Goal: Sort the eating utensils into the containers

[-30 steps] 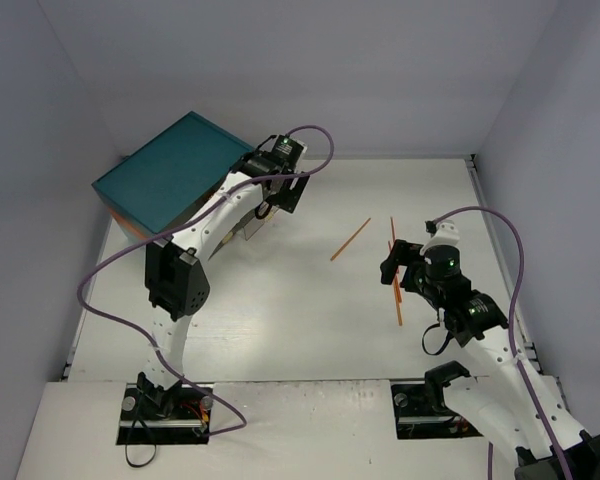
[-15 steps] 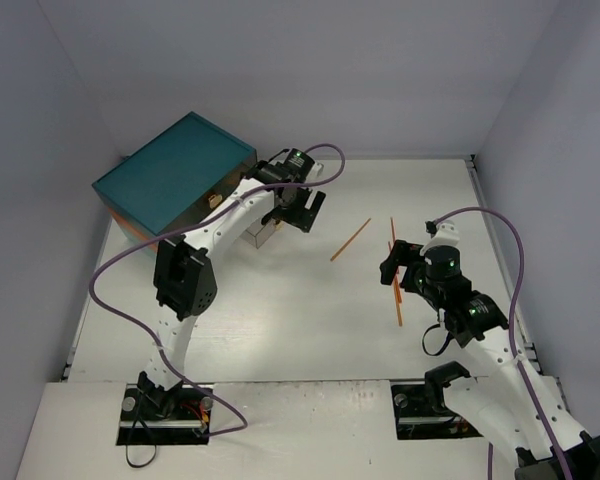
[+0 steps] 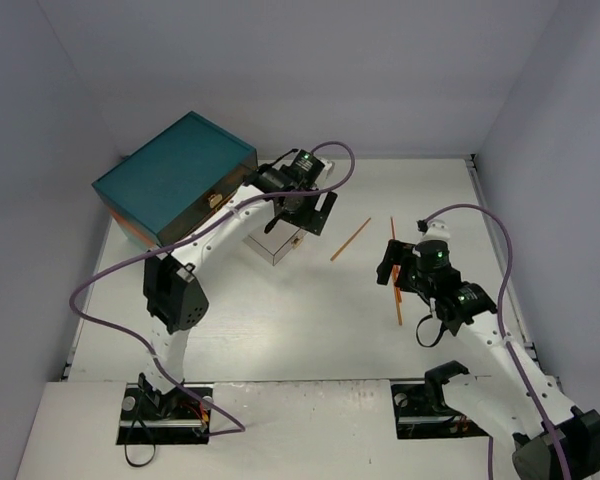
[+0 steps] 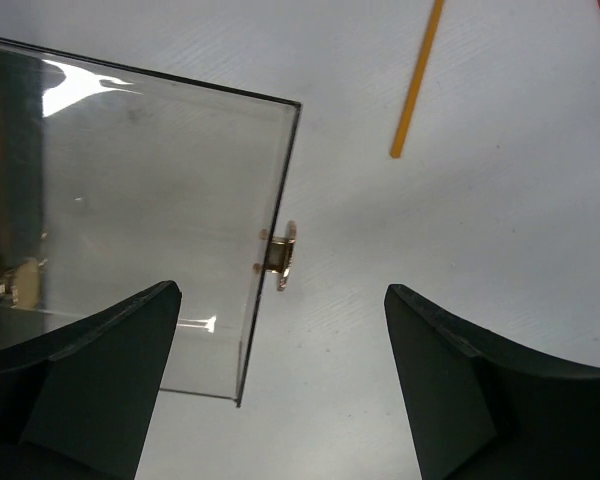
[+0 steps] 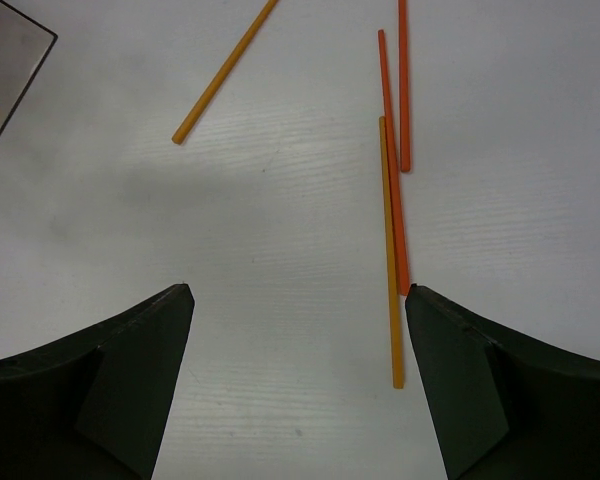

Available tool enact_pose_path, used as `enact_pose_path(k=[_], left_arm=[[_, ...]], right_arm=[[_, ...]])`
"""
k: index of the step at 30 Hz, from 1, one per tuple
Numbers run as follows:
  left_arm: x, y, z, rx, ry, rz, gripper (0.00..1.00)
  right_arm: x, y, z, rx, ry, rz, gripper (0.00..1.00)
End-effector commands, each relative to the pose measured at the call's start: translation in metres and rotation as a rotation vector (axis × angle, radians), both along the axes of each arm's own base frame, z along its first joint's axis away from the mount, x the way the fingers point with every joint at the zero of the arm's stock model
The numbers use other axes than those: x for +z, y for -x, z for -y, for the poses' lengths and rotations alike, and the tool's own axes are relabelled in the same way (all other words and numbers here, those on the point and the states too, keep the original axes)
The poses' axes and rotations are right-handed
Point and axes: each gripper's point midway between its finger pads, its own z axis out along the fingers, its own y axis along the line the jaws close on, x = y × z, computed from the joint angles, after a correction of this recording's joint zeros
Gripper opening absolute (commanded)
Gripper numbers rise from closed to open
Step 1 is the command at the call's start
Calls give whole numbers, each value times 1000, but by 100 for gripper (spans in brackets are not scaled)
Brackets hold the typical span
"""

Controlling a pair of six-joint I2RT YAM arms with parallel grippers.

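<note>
Over the orange chopsticks [image 5: 390, 250], right end effector [image 5: 298, 292], jaws apart.

The white table [image 3: 280, 320] fills the middle of the top view. At its upper left stands the teal chest [image 3: 170, 175], set at an angle to the edges. Just right of the chest's front a clear drawer [image 3: 278, 248] with a small brass knob [image 4: 280, 256] lies flat on the surface; whether it touches the chest is hidden. Right of centre a lone chopstick [image 3: 350, 240], yellow-orange, lies diagonally, well apart from the drawer. Further right three more lie nearly parallel, running up and down the frame: the rightmost chopstick [image 5: 403, 85], red-orange; the middle chopstick [image 5: 384, 70], also red-orange; and the lowest chopstick [image 5: 396, 340], yellow-orange, pressed along the middle one's left side.
</note>
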Motion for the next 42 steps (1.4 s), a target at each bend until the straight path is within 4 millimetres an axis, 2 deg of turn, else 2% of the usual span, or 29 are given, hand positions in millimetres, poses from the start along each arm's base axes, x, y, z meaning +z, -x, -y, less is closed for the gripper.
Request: enact_pose_path(k=[1, 3, 6, 9, 11, 13, 16, 19, 23, 31, 37, 42], left_arm=[[89, -13, -29, 69, 34, 245, 81], [117, -12, -44, 96, 30, 323, 81], [148, -5, -65, 125, 25, 401, 81], [169, 12, -88, 146, 31, 449, 81], [173, 17, -96, 153, 36, 456, 81], [186, 39, -115, 160, 68, 479, 81], [182, 56, -129, 164, 85, 464, 81], [187, 76, -145, 170, 134, 468, 81], [186, 89, -161, 186, 154, 471, 81], [158, 103, -170, 176, 132, 416, 81], [155, 116, -181, 184, 123, 418, 81], [160, 127, -195, 196, 111, 448, 81]], right_arm=[[10, -20, 3, -57, 3, 27, 82], [-2, -23, 5, -83, 18, -17, 78], [-23, -25, 4, -116, 21, -92, 73], [-49, -20, 3, -165, 7, -183, 64], [-63, -13, 4, -183, 3, -224, 59], [-83, 0, 6, -231, -19, -283, 56], [-98, 12, 11, -277, -28, -325, 54], [-112, 27, 17, -326, -22, -368, 54], [-124, 39, 26, -371, -9, -391, 54], [-131, 36, 25, -340, 43, -438, 51], [-144, 36, 12, -243, 80, -532, 33], [-145, 34, -10, -162, 92, -547, 16]])
